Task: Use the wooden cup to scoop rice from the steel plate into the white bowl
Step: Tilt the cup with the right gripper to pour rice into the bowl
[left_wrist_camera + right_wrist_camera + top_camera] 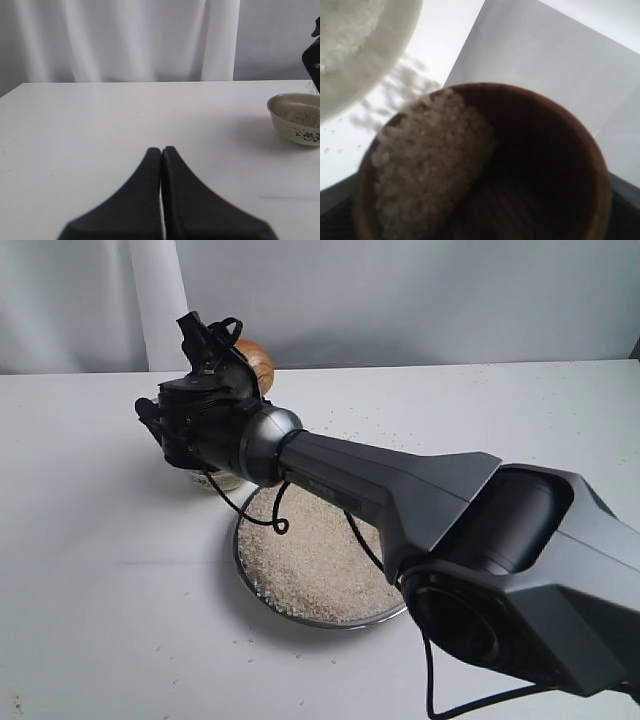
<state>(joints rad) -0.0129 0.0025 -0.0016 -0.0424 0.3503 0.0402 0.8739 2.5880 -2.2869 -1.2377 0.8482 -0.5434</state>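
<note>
White table [100, 590], pale curtain [125, 40] behind. Plate [320, 623] sits centre-low in the exterior view, filled with rice [310, 570]. Bowl [299, 131] is at the plate's 10 o'clock, just beside the rim. It is mostly hidden under the right gripper [225, 355] and has some rice in it.

Right gripper is clamped on the cup [256, 362], held aloft at the bowl's 12 o'clock. Cup is tilted, rice banked against its low side at the lip.

Right arm [400, 490] comes in from 4 o'clock and covers the plate's 2 o'clock edge. Its cable [270, 520] loops over the rice. Stray grains [400, 430] dot the table at the plate's 1 o'clock.

Left gripper [161, 150] has its jaws pressed together, raised over the table, well apart from the bowl.

Open room at the plate's 8–9 o'clock and along the far table edge.
</note>
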